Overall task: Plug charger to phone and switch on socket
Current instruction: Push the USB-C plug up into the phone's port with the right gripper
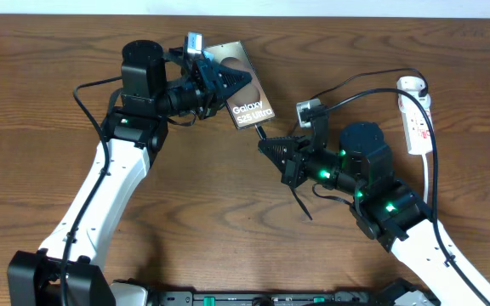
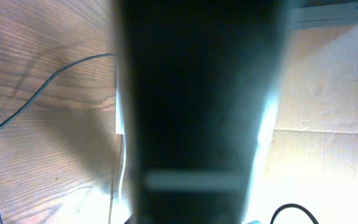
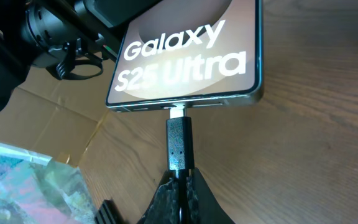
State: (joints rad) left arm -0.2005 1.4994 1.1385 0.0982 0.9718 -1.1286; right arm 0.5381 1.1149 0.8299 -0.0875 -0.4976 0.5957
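The bronze-brown phone (image 1: 247, 87) with white "Galaxy S25 Ultra" lettering is held tilted above the table's back centre. My left gripper (image 1: 232, 82) is shut on its upper part; in the left wrist view the phone (image 2: 197, 112) is a dark blur filling the middle of the frame. My right gripper (image 1: 266, 144) is shut on the charger (image 1: 261, 133) just behind its black connector. In the right wrist view the connector tip (image 3: 179, 140) sits in the port on the phone's (image 3: 185, 53) lower edge, with my right gripper (image 3: 180, 186) below it. The white socket (image 1: 416, 119) lies at the far right.
The charger's thin black cable loops from the socket past my right arm (image 1: 373, 183). A thick white cord (image 1: 436, 183) runs down the right side. Another black cable (image 1: 88, 93) curves beside my left arm. Cardboard and a plastic bag (image 3: 30, 186) show in the right wrist view.
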